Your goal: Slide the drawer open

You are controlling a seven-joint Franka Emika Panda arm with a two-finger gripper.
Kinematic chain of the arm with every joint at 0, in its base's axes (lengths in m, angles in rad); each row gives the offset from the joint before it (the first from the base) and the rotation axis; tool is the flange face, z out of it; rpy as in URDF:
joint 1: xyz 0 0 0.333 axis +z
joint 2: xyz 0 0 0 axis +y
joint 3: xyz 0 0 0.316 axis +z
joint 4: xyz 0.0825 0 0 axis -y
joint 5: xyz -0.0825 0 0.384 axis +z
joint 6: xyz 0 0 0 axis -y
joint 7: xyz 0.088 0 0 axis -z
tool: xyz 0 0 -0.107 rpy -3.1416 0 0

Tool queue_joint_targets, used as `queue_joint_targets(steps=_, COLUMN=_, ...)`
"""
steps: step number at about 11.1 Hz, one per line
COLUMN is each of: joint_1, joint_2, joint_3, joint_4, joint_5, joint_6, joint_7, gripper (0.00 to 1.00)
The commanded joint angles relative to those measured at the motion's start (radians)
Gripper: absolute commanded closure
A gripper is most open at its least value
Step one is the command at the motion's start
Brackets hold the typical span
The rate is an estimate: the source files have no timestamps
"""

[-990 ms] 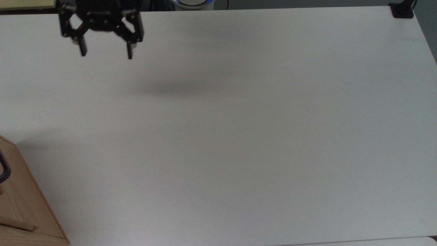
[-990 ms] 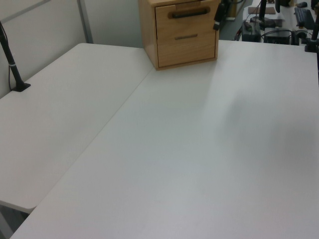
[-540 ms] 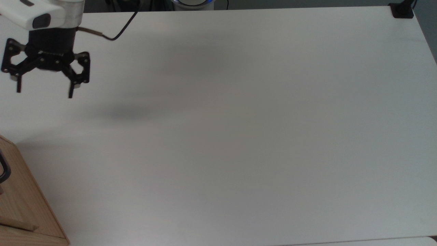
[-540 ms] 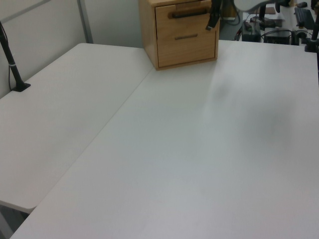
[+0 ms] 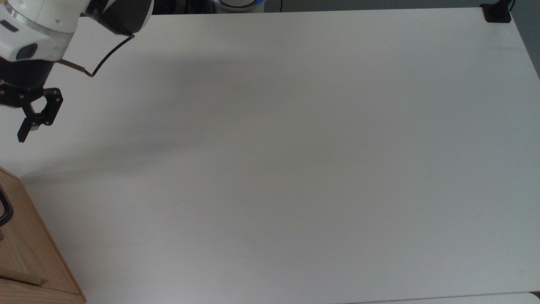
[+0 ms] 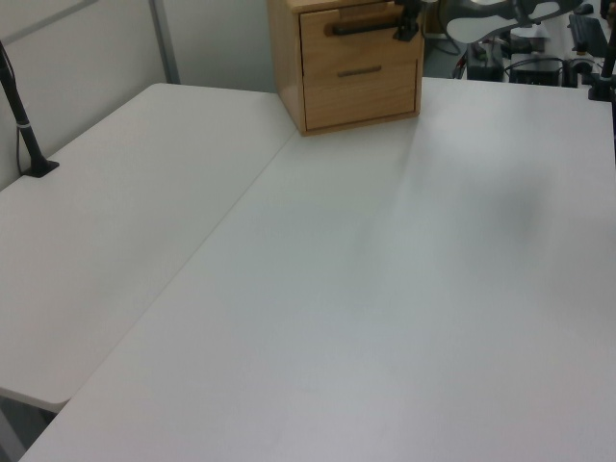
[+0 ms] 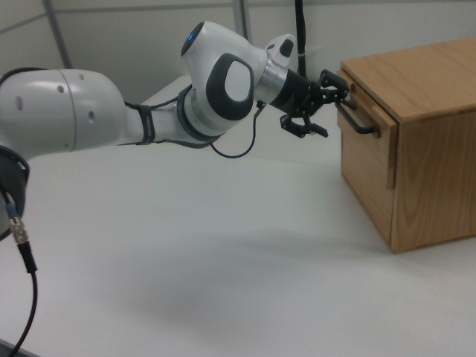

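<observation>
The drawer (image 6: 361, 45) is the upper front panel of a light wood cabinet (image 7: 435, 149), with a black bar handle (image 6: 366, 27) across it. It sits pushed in. In the right view my gripper (image 7: 334, 112) is open, its fingers spread just in front of the near end of the handle (image 7: 358, 123). I cannot tell whether it touches the bar. In the left view the gripper (image 6: 408, 23) is at the handle's right end. One black finger (image 5: 25, 130) shows at the top view's left edge, above the cabinet corner (image 5: 29, 253).
A lower drawer front with a small pull (image 6: 358, 71) sits under the upper one. The white table (image 5: 295, 169) stretches wide to the top view's right. A black clamp post (image 6: 29, 144) stands at the left view's left edge, and another black clamp (image 5: 497, 12) at the top view's far right corner.
The gripper has travelled toward the top view's left and down, from the table's far edge to the cabinet. In the left view it has moved left to the handle's right end. It stays open.
</observation>
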Motion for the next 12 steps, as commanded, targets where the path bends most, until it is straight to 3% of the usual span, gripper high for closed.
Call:
queue_joint_targets(steps=1, joint_1=0.003, joint_2=0.099, joint_3=-0.043, joint_4=0.091, joint_5=-0.035, joint_6=0.102, joint_7=-0.054, gripper=0.16)
queue_joint_targets(steps=3, joint_1=0.004, joint_2=0.145, joint_3=-0.06, joint_4=0.133, joint_5=-0.033, joint_6=0.134, joint_7=-0.115, gripper=0.25)
queue_joint_targets(steps=7, joint_1=0.013, joint_2=0.154, joint_3=-0.054, joint_4=0.126, joint_5=-0.033, joint_6=0.136, joint_7=-0.112, gripper=0.41)
queue_joint_targets(steps=8, joint_1=0.027, joint_2=0.152, joint_3=-0.051, joint_4=0.121, joint_5=-0.03, joint_6=0.134, joint_7=-0.103, gripper=0.49)
queue_joint_targets(steps=11, joint_1=0.056, joint_2=0.145, joint_3=-0.049, joint_4=0.103, joint_5=-0.03, joint_6=0.133, joint_7=-0.042, gripper=0.54)
queue_joint_targets(steps=12, joint_1=0.058, joint_2=0.14, joint_3=-0.049, joint_4=0.098, joint_5=-0.026, joint_6=0.133, joint_7=-0.037, gripper=0.68)
